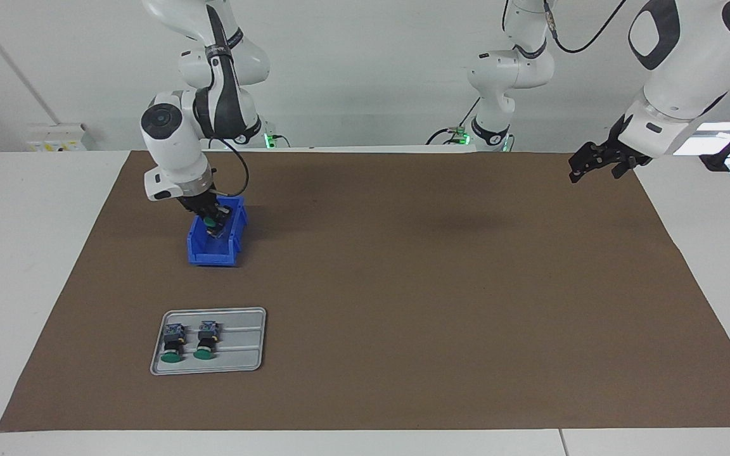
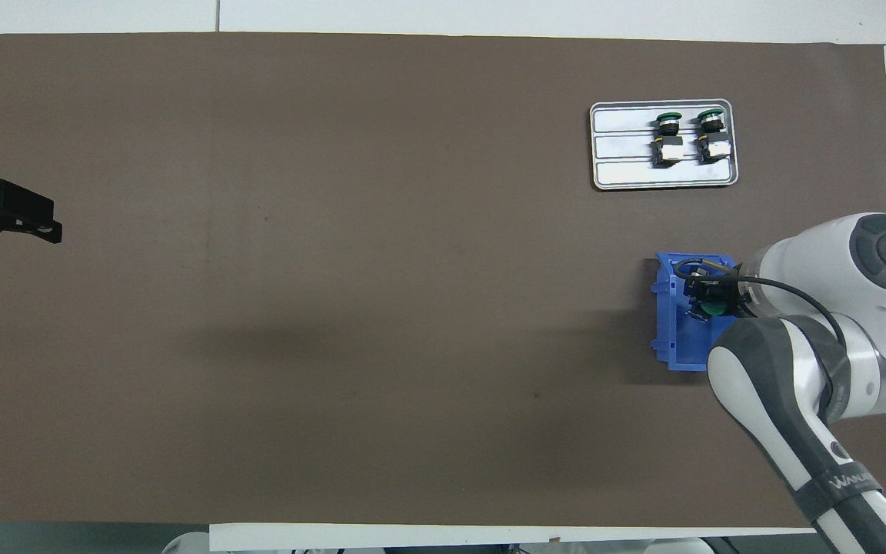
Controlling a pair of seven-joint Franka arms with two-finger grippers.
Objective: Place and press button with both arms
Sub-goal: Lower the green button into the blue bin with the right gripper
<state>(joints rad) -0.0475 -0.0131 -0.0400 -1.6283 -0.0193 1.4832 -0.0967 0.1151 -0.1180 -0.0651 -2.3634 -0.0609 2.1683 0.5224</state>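
My right gripper (image 1: 212,223) (image 2: 707,306) hangs inside the mouth of the blue bin (image 1: 203,254) (image 2: 671,338), shut on a button whose green cap (image 1: 211,222) (image 2: 712,309) shows between the fingers. Two more green-capped buttons (image 1: 172,345) (image 1: 205,341) (image 2: 667,137) (image 2: 711,135) lie side by side on the silver tray (image 1: 241,358) (image 2: 627,173), farther from the robots than the bin. My left gripper (image 1: 595,171) (image 2: 8,227) waits open and holding nothing, in the air over the mat's edge at the left arm's end of the table.
A brown mat (image 1: 441,285) (image 2: 335,269) covers the table. Bin and tray both sit toward the right arm's end. The right arm's white forearm (image 2: 797,369) covers part of the bin from above.
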